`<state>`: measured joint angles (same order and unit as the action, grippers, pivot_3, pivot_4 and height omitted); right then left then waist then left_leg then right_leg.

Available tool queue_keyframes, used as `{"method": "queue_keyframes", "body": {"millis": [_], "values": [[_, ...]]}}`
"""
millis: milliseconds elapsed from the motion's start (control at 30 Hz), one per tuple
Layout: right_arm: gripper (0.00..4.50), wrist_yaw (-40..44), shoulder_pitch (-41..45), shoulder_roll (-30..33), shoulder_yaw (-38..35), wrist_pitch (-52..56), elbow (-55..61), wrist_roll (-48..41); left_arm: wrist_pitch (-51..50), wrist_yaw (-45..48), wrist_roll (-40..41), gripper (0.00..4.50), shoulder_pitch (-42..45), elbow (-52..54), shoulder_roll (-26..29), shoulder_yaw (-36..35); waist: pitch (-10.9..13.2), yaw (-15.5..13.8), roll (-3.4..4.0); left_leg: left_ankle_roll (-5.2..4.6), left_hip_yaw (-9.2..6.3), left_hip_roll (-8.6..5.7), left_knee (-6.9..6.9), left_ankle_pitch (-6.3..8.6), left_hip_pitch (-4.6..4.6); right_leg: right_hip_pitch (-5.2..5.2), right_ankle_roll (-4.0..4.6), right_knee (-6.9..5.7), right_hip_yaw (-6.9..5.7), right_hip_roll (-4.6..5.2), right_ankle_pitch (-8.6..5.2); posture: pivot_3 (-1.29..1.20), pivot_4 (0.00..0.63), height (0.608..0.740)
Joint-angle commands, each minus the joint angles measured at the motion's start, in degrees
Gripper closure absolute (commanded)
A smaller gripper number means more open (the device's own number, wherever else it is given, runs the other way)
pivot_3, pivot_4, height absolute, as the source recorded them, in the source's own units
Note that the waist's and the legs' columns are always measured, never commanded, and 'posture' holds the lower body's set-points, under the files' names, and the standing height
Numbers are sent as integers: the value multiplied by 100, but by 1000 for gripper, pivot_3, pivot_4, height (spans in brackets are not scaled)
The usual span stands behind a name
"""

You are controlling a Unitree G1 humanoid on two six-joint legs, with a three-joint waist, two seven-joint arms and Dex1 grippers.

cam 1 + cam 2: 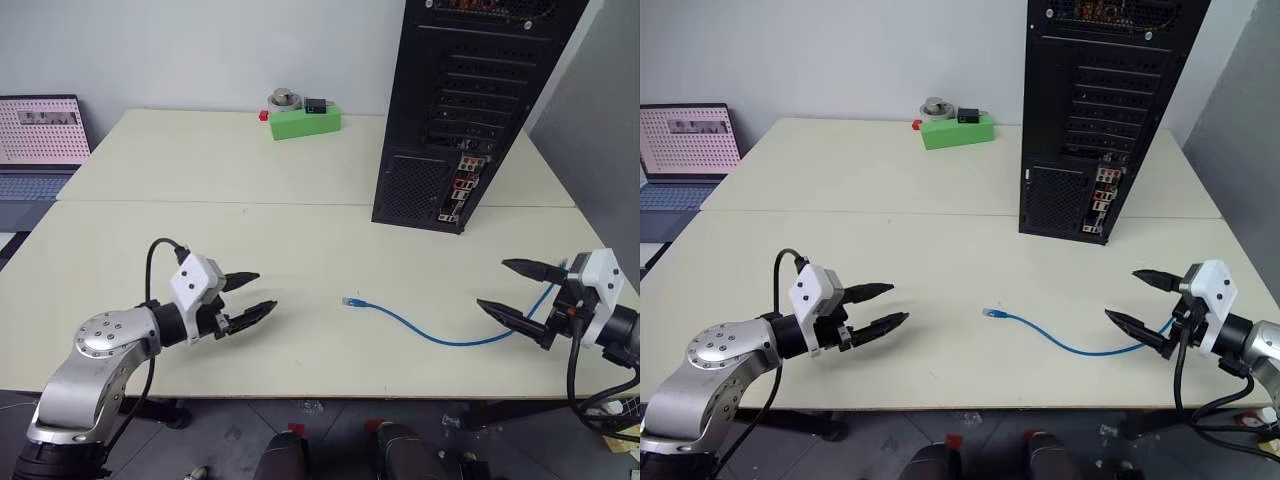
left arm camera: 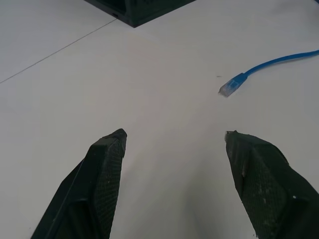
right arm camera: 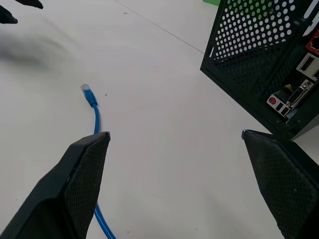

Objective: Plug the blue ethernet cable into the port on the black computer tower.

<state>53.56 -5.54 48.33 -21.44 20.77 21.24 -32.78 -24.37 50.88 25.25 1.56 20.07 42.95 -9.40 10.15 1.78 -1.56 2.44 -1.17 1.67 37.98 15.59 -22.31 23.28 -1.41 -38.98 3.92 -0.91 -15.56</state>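
The blue ethernet cable [image 1: 430,330] lies loose on the cream table, its clear plug [image 1: 350,300] pointing left near the middle. The black computer tower [image 1: 460,110] stands at the back right, its narrow connector panel [image 1: 462,185] with coloured jacks facing me; the single port is too small to pick out. My left gripper [image 1: 250,296] hovers open at the front left, a hand's width left of the plug [image 2: 228,88]. At the front right my right gripper [image 1: 508,288] is open too, with the cable's [image 3: 94,107] far end running under it. Neither holds anything.
A green box [image 1: 304,121] with a small black device and a metal weight sits at the back centre. A laptop [image 1: 40,135] stands on a side desk at the far left. A seam [image 1: 220,203] crosses the table under the tower.
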Motion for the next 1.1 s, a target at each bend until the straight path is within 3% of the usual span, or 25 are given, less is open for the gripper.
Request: {"method": "queue_keyframes", "body": {"millis": [33,600,867,1100], "values": [[10,17,69,21,-130,-56,75,-16,12,78,137,1133,-12,253,110,-159,0,-1,0,0,0,0,0,0,0,0,0,0,0,0,0,0,150,740],[10,-178,11,-117,360,175,638,0,180,349,-114,1133,29,347,327,252,0,0,0,0,-1,-1,0,0,1,0,0,0,0,0,0,0,150,740],[10,-742,684,-580,1767,477,740,551,322,765,-65,1133,155,360,335,513,1,9,-2,0,0,-1,0,0,1,1,1,0,-1,-3,-1,0,150,740],[10,-836,1304,-1257,2845,71,-117,1305,578,870,-290,1133,335,195,289,721,2,5,-5,0,0,-2,3,0,0,1,2,1,-6,-2,-1,0,150,740]]}}
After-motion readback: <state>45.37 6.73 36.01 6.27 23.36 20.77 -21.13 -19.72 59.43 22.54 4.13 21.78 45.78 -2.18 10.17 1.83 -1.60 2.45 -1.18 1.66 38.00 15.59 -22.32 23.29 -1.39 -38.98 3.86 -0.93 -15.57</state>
